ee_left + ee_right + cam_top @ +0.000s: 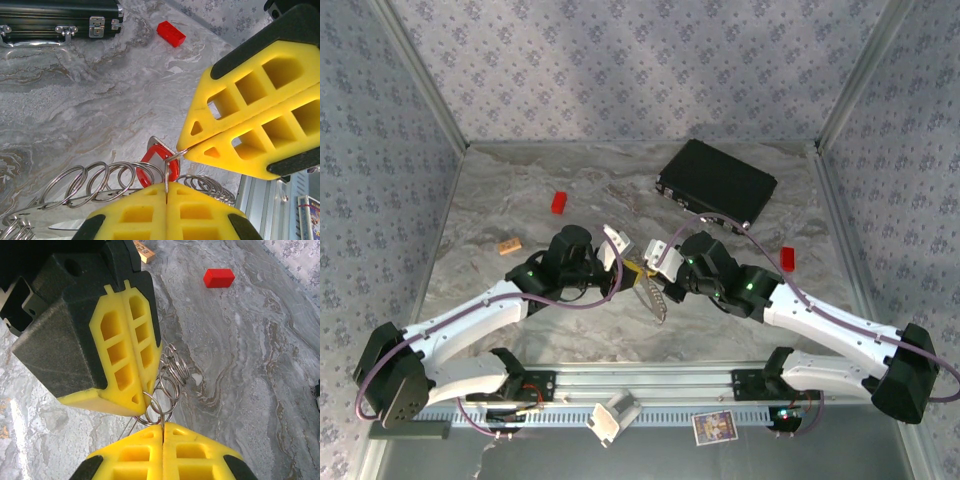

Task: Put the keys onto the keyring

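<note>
The red key (173, 169) is half hidden behind the left gripper (166, 189), seemingly threaded on the keyring (100, 182), whose loops hang over the bench (100, 100). Left and right gripper (192, 146) both clamp tight on its wire, tip to tip; a black case (50, 20) and red block (171, 33) lie well apart.

I have my left yellow-padded gripper (626, 268) and right yellow-padded gripper (654, 272) angled inward, meeting tip to tip, each with jaws pressed together on the thin silvery wire keyring (167, 172).
</note>
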Available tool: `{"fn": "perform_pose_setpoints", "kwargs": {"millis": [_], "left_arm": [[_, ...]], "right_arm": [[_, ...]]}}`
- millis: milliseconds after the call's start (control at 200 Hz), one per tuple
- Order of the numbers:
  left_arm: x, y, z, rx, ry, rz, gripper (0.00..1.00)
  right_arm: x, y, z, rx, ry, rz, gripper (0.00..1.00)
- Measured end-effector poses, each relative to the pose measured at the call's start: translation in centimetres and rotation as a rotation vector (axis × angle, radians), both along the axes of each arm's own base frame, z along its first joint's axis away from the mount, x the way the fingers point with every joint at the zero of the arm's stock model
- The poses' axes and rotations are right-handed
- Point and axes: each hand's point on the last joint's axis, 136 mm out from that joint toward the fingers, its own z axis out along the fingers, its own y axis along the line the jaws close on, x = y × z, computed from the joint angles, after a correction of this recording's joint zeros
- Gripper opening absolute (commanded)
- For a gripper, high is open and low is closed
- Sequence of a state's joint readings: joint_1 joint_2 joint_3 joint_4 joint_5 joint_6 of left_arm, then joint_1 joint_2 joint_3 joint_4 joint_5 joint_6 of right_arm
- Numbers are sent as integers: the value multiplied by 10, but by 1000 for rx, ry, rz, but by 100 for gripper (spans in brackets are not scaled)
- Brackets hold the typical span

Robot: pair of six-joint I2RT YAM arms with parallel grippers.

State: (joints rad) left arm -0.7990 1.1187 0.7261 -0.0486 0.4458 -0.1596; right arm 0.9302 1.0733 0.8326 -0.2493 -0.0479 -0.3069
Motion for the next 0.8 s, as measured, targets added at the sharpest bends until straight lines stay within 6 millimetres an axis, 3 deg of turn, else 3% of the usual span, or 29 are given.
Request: {"fn": "perform_pose_setpoints", "kwargs": {"millis": [800], "left_arm": [[0,0,0,0,0,0,0]], "right_arm": [[0,0,-1,-2,-2,-2,0]]}}
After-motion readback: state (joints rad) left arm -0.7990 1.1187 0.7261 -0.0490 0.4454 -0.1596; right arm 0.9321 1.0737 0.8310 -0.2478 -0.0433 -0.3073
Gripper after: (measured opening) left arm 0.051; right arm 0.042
